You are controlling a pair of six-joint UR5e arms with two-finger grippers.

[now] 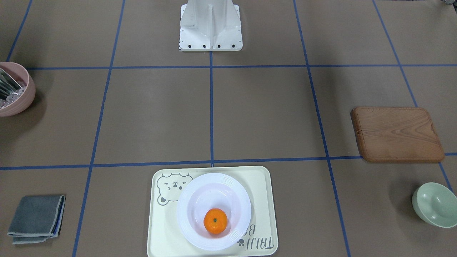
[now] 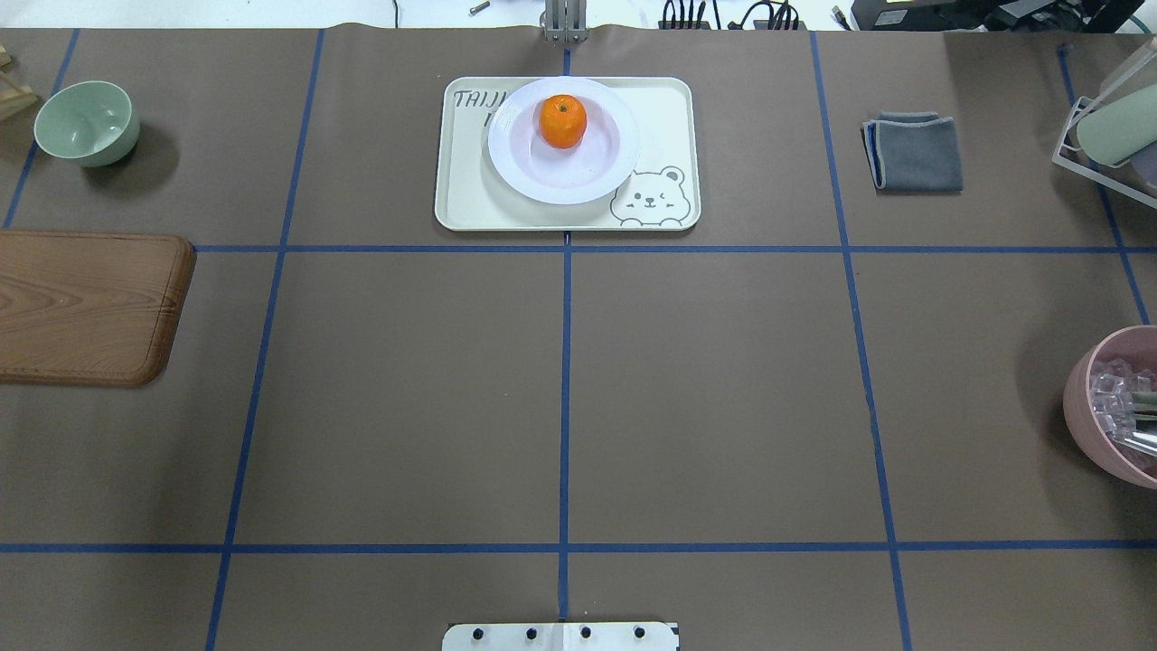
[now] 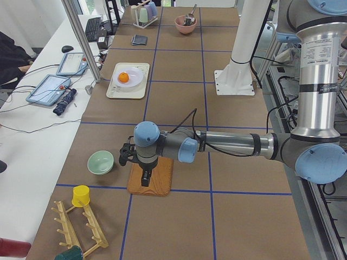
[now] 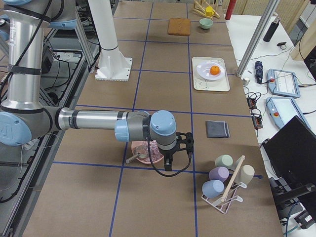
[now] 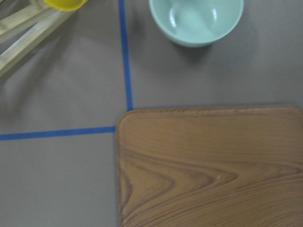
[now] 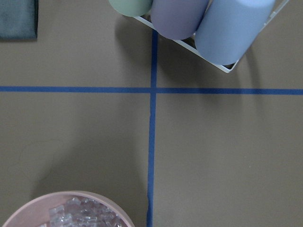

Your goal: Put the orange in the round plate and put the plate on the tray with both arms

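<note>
Left gripper (image 3: 144, 181): over wooden board (image 3: 161, 176), bench's left end; jaws are wide apart.
Right gripper (image 4: 168, 165): over pink bowl (image 4: 143, 153), right end; likewise wide apart.
Tray (image 2: 669, 117): middle of bench's far edge.
Round plate (image 2: 520, 167): on tray, crowding its far edge.
Orange (image 2: 562, 121): in plate's well.
Risk: task looks complete; any further reach could nudge plate and roll orange.

— Is there any writing that can be read?
— Yes, grey letters "TAIJI" on the tray (image 2: 664, 117), in one corner.
— And below it?
— A second word, mostly covered by the round plate (image 2: 578, 172); it begins perhaps with "B".
</note>
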